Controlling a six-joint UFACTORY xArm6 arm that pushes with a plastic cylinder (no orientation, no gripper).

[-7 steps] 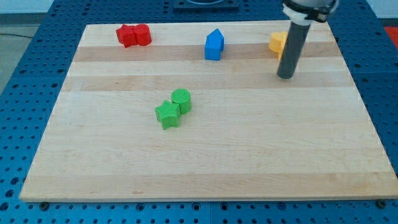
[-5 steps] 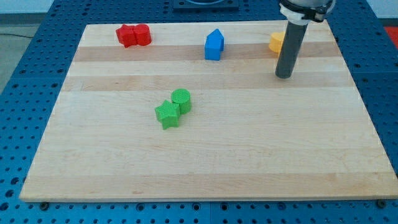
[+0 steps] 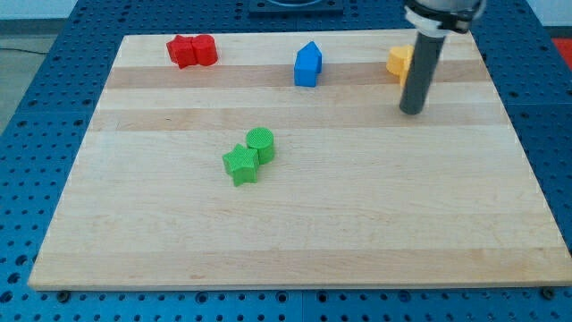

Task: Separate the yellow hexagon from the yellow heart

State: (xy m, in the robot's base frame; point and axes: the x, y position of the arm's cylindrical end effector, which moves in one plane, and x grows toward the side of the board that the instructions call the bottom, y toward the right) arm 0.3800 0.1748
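A yellow block (image 3: 399, 62) shows at the view's top right, partly hidden behind my rod. I cannot tell whether it is the hexagon or the heart, and a second yellow block is partly visible just below it. My tip (image 3: 411, 110) rests on the board just below and slightly right of that yellow block, apart from it.
A blue triangle and a blue cube sit together at the top middle. Two red blocks (image 3: 192, 50) touch each other at the top left. A green star (image 3: 239, 165) and a green cylinder (image 3: 261, 144) touch near the board's middle left. The wooden board (image 3: 357, 224) lies on a blue perforated table.
My tip shifted slightly left, then back right and a little down. No block has moved.
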